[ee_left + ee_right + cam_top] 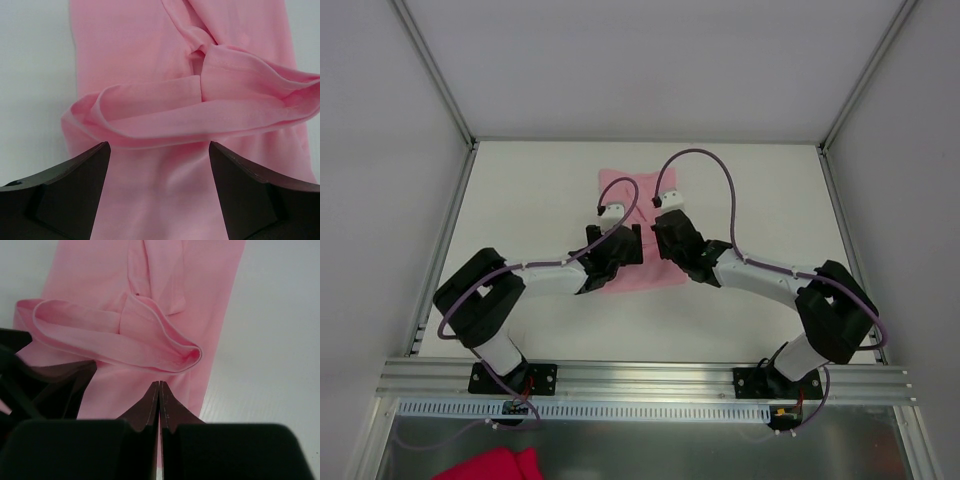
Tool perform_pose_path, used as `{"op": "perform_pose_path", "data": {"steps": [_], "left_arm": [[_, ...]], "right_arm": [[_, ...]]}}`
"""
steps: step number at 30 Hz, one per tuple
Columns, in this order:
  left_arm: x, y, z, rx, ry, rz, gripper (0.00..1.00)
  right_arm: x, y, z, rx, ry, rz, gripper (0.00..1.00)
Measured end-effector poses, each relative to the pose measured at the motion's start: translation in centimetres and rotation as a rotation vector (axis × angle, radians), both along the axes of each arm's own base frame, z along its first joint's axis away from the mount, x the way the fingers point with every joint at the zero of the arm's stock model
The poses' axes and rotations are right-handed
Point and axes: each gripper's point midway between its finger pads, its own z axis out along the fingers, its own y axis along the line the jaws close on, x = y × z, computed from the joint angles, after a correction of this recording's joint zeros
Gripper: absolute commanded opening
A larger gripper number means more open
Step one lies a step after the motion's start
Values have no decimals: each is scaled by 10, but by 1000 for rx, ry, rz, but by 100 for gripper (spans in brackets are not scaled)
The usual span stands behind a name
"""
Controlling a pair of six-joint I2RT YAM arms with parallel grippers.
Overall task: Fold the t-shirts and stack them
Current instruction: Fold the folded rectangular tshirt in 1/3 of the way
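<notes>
Though closed tight over the t-shirt (100,285), right gripper's (159,386) hold unclear; left gripper (159,146) parted wide, nothing held.

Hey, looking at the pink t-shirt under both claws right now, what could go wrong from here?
First, the folded edge of the pink t-shirt stands up as a loose loop, not flat; it may flop open or crease crookedly. Second, the right claw is shut at the cloth; if it has pinched fabric, withdrawing could drag the fold. Third, the left claw, open, sits close beside the right; they might collide.
</notes>
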Motion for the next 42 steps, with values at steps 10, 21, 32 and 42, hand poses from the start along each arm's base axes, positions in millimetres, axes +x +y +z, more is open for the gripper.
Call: {"op": "perform_pose_path", "data": {"steps": [10,21,32,42], "left_arm": [[43,12,-6,-21,16,75,76],[91,1,-2,-70,12,78,76],[80,-14,40,-148,-61,-22,76],[46,-27,78,-212,-114,-149,76]], "right_arm": [[-13,1,-17,8,53,51,1],[-30,-4,-39,-13,72,92,1],[-27,9,-73,-25,84,137,1],[-39,6,-83,-18,108,153,1]]}}
